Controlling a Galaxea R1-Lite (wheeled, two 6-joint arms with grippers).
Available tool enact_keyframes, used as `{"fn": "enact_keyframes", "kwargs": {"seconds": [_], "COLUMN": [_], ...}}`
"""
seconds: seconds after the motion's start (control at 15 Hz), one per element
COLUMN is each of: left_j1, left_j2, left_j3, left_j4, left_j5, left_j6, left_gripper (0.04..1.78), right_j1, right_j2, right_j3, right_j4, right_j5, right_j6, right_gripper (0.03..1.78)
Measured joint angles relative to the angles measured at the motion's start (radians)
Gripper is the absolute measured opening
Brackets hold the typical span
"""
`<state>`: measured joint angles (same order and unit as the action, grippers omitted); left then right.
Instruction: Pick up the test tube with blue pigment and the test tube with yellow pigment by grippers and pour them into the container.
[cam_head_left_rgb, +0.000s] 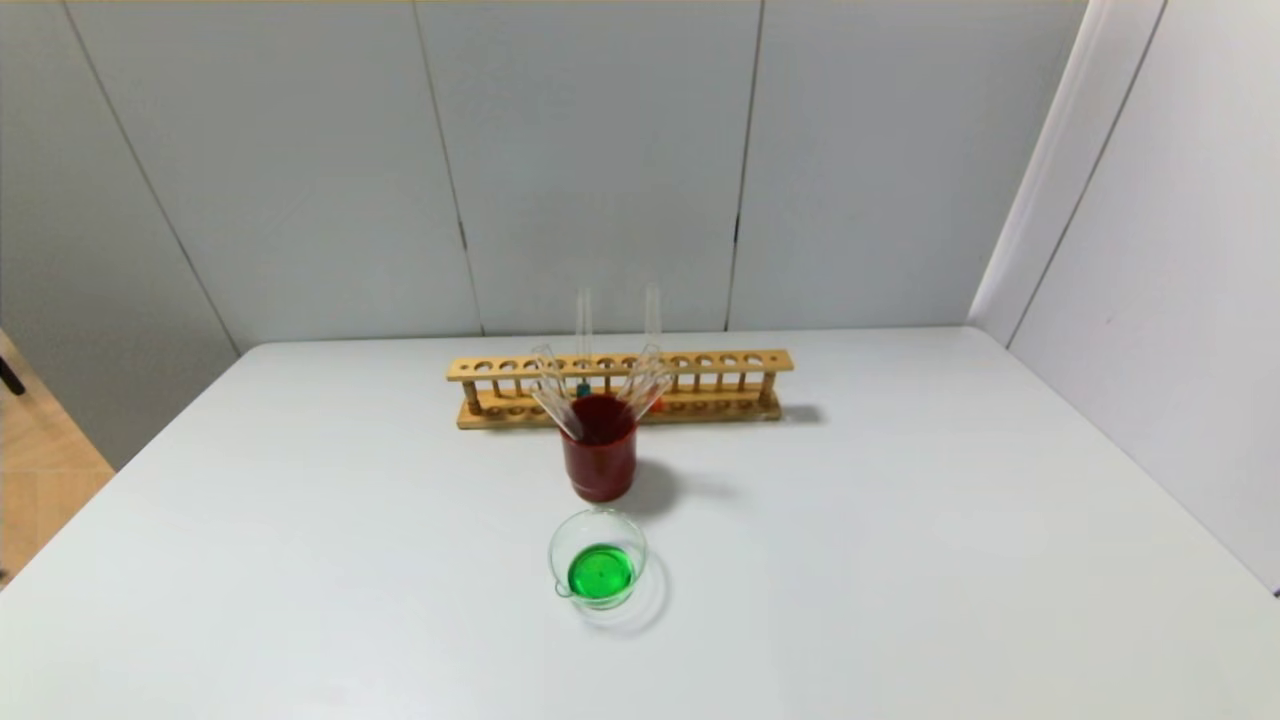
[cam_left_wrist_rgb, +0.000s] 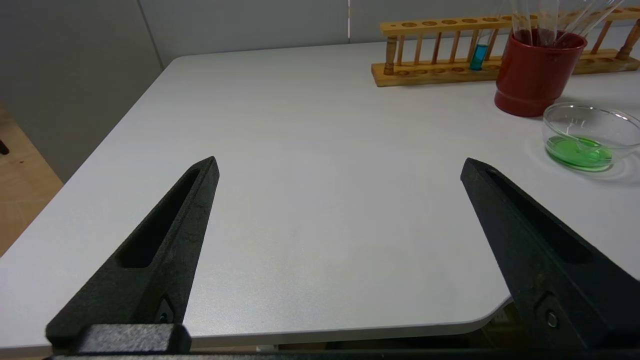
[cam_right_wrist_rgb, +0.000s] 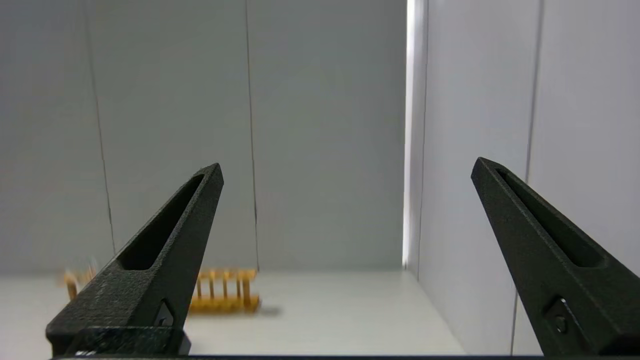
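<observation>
Pour looks done; both arms drawn back, nothing held.

Left gripper (cam_left_wrist_rgb: 340, 170) jaws spread wide and empty over the near table edge; container (cam_left_wrist_rgb: 590, 135) with green liquid lies ahead and off to one side, red cup (cam_left_wrist_rgb: 537, 75) with empty tubes and wooden rack (cam_left_wrist_rgb: 435, 47) beyond it. Right gripper (cam_right_wrist_rgb: 347, 172) likewise wide apart, raised. Blue tube stands in the rack; yellow tube can't be made out now. Advice: retreat clear of the dish.

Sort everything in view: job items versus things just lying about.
Job:
container, holding green liquid
left gripper, open
right gripper, open
blue-liquid tube in the rack

Lying about:
wooden rack
red cup of clear tubes
</observation>
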<state>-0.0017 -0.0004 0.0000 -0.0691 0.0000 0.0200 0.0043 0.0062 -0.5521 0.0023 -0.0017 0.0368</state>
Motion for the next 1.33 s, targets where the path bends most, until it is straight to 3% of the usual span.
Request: {"fn": "enact_keyframes", "kwargs": {"seconds": [0.2,0.47,0.8,1.33], "left_j1": [0.0,0.001,0.0,0.0], "left_j2": [0.0,0.0,0.0,0.0], "left_j3": [0.0,0.0,0.0,0.0], "left_j4": [0.0,0.0,0.0,0.0], "left_j5": [0.0,0.0,0.0,0.0], "left_j6": [0.0,0.0,0.0,0.0], "left_gripper": [1.71,1.71,1.71,1.71], "right_j1": [0.0,0.0,0.0,0.0], "right_j2": [-0.005,-0.006,-0.007,-0.007], "right_j3": [0.24,0.509,0.551,0.552], "right_j4": [-0.026,-0.149,-0.002,0.003], "right_j5": [0.002,0.025,0.011,0.007], "right_j6": [0.002,-0.008,-0.081,-0.075], "right_gripper": [1.74,1.74,1.74,1.74]}}
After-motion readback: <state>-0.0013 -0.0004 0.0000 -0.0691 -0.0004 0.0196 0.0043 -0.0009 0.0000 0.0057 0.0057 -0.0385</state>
